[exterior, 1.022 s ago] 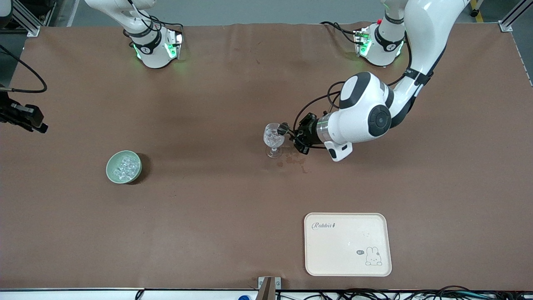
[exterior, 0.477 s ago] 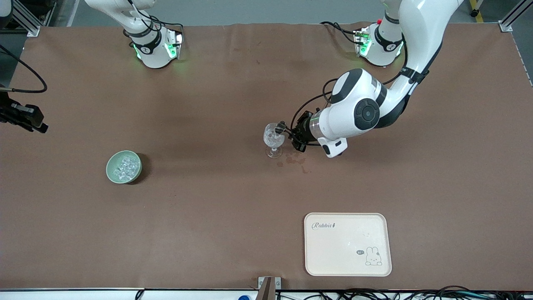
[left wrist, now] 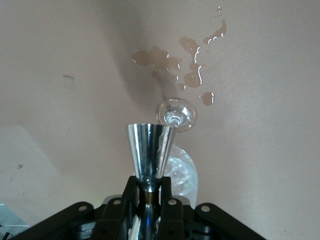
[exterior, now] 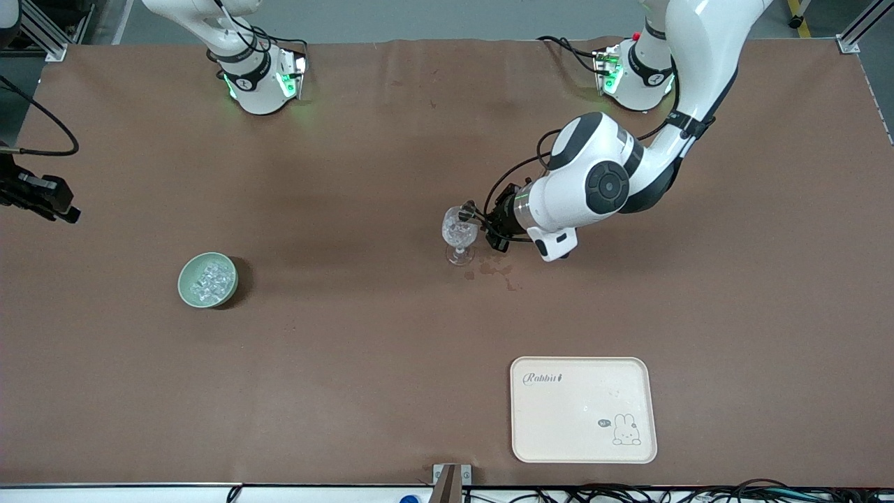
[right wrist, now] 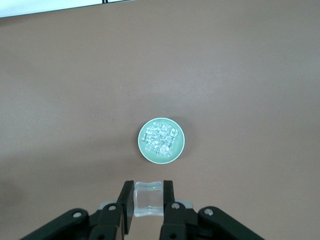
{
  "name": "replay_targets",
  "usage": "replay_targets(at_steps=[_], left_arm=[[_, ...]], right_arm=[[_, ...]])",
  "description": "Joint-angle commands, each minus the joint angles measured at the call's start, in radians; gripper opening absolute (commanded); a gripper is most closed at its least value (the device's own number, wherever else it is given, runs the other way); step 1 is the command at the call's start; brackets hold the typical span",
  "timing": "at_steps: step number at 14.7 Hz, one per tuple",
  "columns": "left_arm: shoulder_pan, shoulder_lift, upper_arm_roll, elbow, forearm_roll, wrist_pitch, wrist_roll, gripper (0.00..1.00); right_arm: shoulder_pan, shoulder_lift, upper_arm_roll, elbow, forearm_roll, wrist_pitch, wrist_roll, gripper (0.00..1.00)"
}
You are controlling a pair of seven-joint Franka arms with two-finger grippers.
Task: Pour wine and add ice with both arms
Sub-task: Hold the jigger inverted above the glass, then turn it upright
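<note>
- We see the brown worktop (exterior: 363,363) carrying everything.
- A cream tray (exterior: 583,409) lies near the front camera, toward the left arm's end.
- The pale green bowl (exterior: 207,280) holds the ice (exterior: 211,280), toward the right arm's end.
- The left hand (exterior: 489,222) grips a steel jigger (left wrist: 149,152), tipped over the stemmed glass (exterior: 459,236) beside spilled puddles (left wrist: 187,62).
- The right hand (right wrist: 148,197), above the bowl, pinches one clear cube (right wrist: 149,199).
</note>
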State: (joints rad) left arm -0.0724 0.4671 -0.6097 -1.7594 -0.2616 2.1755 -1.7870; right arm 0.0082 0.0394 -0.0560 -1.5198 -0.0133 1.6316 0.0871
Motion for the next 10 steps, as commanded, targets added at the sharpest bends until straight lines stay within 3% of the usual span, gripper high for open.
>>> replay_targets(at_steps=[1,4,8,10], left_arm=[[0.0,-0.011,0.002,0.015,0.015,-0.002,-0.008,0.01],[0.014,0.034,-0.013,0.052,-0.031,-0.005,0.012,0.01],[0.036,0.036,-0.012,0.061,-0.264,-0.005,0.236,0.01],[0.071,0.039,-0.012,0.073,-0.321,-0.005,0.287,0.01]], right_arm=[[-0.005,-0.01,0.004,-0.014,-0.002,0.001,-0.009,0.15],[-0.004,-0.01,0.004,-0.014,-0.002,0.002,-0.009,0.15],[-0.002,-0.01,0.004,-0.014,-0.002,0.004,-0.009,0.15],[-0.002,-0.01,0.004,-0.014,-0.002,0.004,-0.009,0.15]])
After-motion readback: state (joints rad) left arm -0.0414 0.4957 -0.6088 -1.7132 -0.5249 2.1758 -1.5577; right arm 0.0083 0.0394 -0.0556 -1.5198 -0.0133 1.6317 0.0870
